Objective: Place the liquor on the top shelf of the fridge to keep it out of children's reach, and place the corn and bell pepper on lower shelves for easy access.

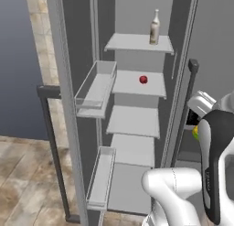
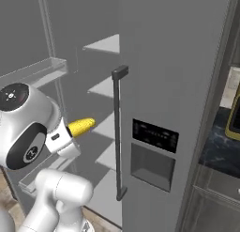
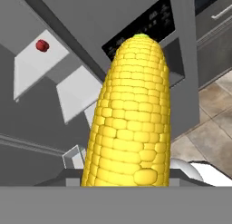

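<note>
Holding the corn (image 3: pixel 131 114) by its thick end, the jaws are clenched on the cob, which sticks straight out ahead of them with its greenish tip farthest away; the fingers themselves are hidden beneath the cob in the hand view, so the exact contact cannot be seen. In the right base view the corn (image 2: pixel 82 127) juts from the white wrist toward the open fridge (image 2: pixel 178 85), its tip short of the shelves and near the edge of the closed door with the black dispenser panel (image 2: pixel 154 135). Beyond the jaws and above them, the liquor (image 1: pixel 155 27) stands upright on the top shelf (image 1: pixel 132 41), and the bell pepper (image 1: pixel 143 79) sits on the shelf directly below; in the hand view the pepper (image 3: pixel 42 45) shows ahead and off to one side. Further white lower shelves (image 1: pixel 135 120) lie bare below that. As a judgement, the cob looks light and stiff, unlikely to bend or crush, but its rounded, bumpy kernels may roll or slip between flat pads, and an end grip leaves a long overhang that could swing or pivot if it brushes a shelf edge or the door. A hold nearer the middle, across the widest part, would seem steadier; released on a flat shelf, it may roll.
</note>
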